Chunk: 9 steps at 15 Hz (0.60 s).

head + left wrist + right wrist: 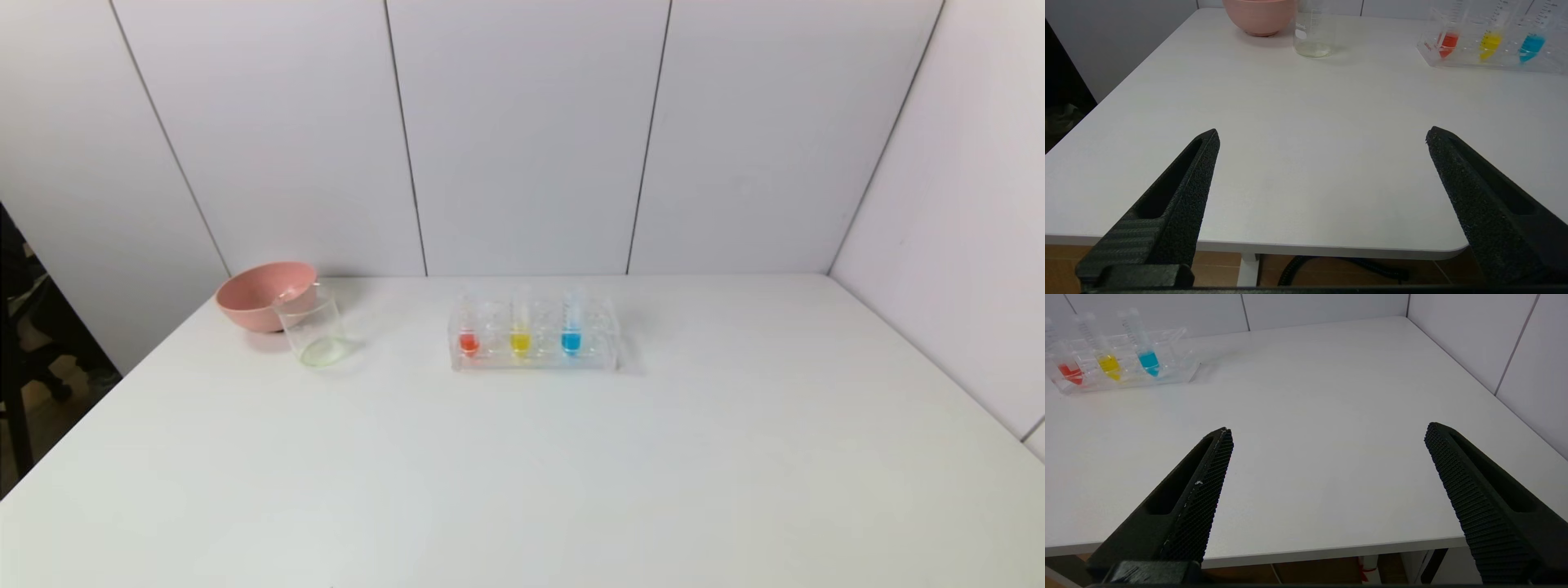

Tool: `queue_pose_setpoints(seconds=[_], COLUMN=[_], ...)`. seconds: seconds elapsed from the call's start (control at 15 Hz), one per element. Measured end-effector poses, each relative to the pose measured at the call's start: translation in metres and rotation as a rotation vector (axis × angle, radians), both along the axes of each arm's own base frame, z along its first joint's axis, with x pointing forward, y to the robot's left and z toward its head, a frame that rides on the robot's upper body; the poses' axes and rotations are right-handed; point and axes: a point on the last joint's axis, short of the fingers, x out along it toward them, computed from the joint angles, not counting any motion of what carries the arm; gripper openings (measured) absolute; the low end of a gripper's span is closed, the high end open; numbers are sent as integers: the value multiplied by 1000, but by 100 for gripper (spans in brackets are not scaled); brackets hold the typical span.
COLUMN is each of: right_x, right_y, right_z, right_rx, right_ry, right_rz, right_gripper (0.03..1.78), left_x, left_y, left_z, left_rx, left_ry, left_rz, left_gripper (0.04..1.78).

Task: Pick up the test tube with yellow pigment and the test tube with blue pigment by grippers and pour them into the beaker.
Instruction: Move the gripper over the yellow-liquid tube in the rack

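Note:
The test tube with yellow pigment [520, 331] and the test tube with blue pigment [571, 329] stand upright in a clear rack [535, 359] at mid-table. The yellow tube [1489, 41] [1109, 363] and the blue tube [1530, 43] [1148, 361] also show in both wrist views. The clear beaker [314, 331] [1313, 30] stands to the rack's left. Neither arm shows in the head view. My left gripper [1322, 134] hangs open at the table's near edge, nothing between its fingers. My right gripper [1327, 430] is open too, at the near edge further right, and empty.
A pink bowl [263, 294] [1259, 16] sits just behind the beaker near the back left corner. A tube with red-orange liquid [469, 336] fills the rack's left end. White walls close off the back and right. The table's left edge drops to a dark gap.

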Motion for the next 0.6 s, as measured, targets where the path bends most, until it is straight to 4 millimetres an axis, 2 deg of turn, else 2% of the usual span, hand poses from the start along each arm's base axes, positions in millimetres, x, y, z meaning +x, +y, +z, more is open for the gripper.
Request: queue_pose_setpoints(seconds=[0.47, 0.6], right_x=[0, 0], right_y=[0, 0], right_z=[0, 0], right_rx=[0, 0], right_ry=[0, 0], right_rz=[0, 0], right_gripper=[171, 171], left_x=[0, -4], left_y=[0, 0], left_z=[0, 13], left_rx=[22, 14], left_ry=[7, -21], left_rz=[2, -10], left_gripper=[176, 176])
